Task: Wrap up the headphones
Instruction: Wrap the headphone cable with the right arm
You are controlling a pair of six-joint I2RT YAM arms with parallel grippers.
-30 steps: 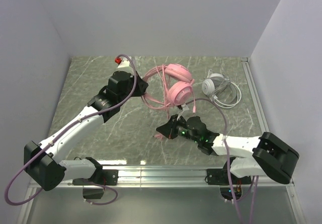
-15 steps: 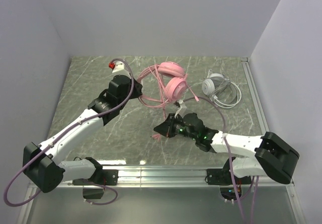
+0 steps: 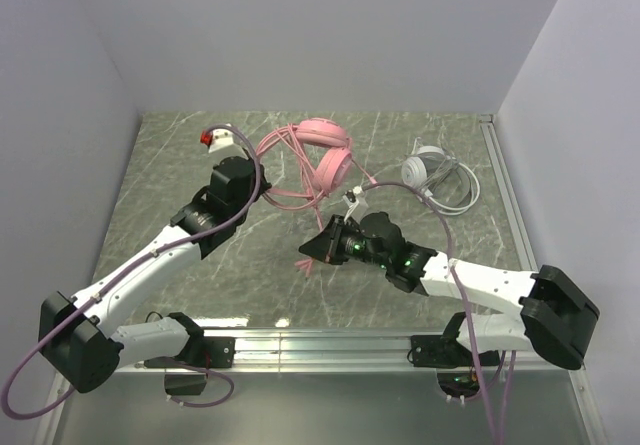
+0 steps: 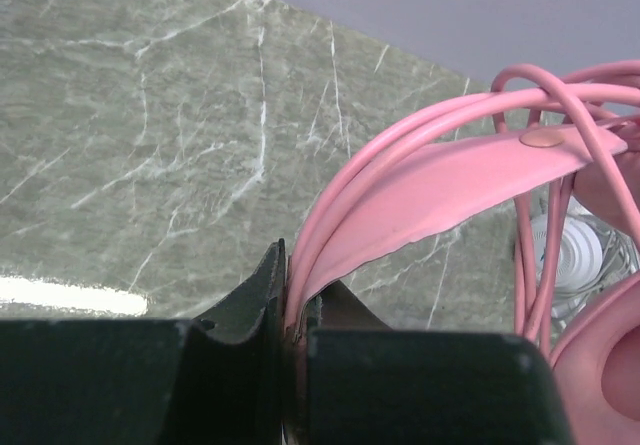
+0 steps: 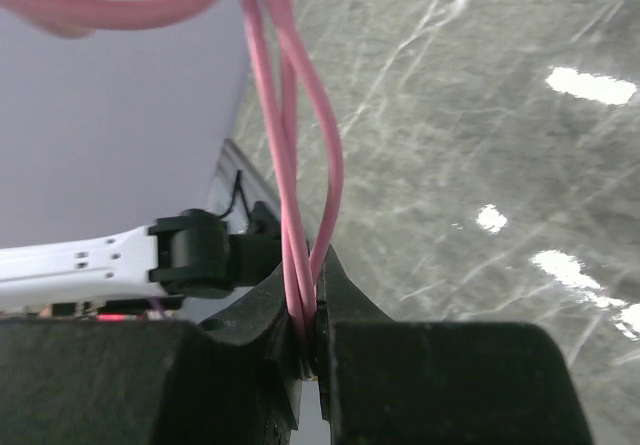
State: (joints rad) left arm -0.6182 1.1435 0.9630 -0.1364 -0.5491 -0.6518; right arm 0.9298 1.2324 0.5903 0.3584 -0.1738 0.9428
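Clamping one pink headset (image 3: 332, 168), left jaws on band (image 4: 450, 185), right jaws on cord (image 5: 295, 215), one white headset (image 3: 420, 170).

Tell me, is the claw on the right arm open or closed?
Closed. The right gripper is clamped on several strands of the pink cord, with no gap showing beside them.

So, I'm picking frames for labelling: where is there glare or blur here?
Top external: evenly lit and sharp, one small glint on the table. Left wrist: a white glare streak at lower left, pink headband crisp. Right wrist: several glare patches on the table, pink cord soft toward the top.
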